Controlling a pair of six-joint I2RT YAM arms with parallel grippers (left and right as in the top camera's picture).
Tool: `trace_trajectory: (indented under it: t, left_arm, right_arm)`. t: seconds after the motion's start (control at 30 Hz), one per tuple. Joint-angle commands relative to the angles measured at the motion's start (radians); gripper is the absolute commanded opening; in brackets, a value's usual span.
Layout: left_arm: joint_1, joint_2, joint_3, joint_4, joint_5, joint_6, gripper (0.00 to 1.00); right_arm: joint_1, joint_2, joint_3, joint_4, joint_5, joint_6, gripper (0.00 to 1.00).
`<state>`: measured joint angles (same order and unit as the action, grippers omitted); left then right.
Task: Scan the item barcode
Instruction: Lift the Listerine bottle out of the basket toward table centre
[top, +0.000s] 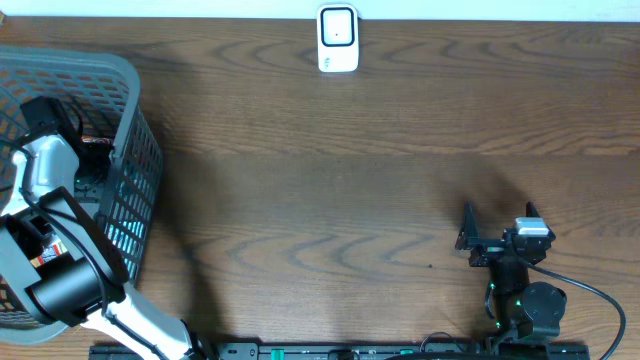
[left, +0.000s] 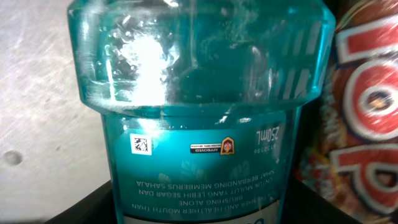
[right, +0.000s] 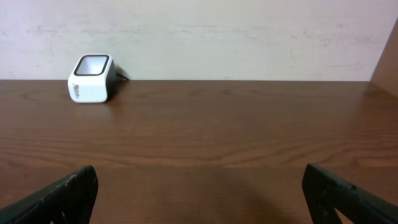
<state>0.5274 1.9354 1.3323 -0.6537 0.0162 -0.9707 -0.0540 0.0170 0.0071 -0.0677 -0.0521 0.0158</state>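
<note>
One teal bottle (left: 199, 93) of mouthwash is the item. It fills the left wrist view and lies inside the grey basket (top: 135, 110) at the left end of the table (top: 330, 180). Its label is upside down to the camera, and a small square code shows near the label's upper left. A red pack (left: 367, 112) sits just beside it.

The left gripper (left: 199, 214) is down in the basket with the bottle between its dark fingers (left: 93, 208), which show only as slivers at the bottom corners. They have clamped on the bottle.

Well apart, at the table's far edge, the white scanner (top: 338, 38) stands with nothing before it. The right gripper (right: 199, 199) rests near the front edge, jaws spread wide and empty, facing the scanner.

By my reading the task is barely begun. The pick is in hand; lifting the bottle out, carrying it across and turning its barcode to the scanner's window are all left.
</note>
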Motion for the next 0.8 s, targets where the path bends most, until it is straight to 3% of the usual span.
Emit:
trace_trajectory:
  t: [0.0,0.13,0.6,0.77]
  left_arm:
    - [0.008,-0.030,-0.013,-0.060,-0.006,0.037,0.55]
    - [0.044,-0.143,-0.004,-0.094,-0.006,0.058,0.51]
    - [0.108,-0.653,0.017,-0.112,0.011,0.048,0.51]
    - [0.108,-0.839,0.039,-0.066,0.203,-0.010,0.51]
  right_arm:
    - [-0.003,-0.004,-0.002,-0.004,0.005,0.013,0.99]
    - [-0.003,-0.004,-0.002,-0.004,0.004,0.013,0.99]
    - [-0.003,-0.004,-0.002,-0.004,0.005,0.013,0.99]
    - [-0.003,-0.004,-0.002,-0.004,0.005,0.013,0.99]
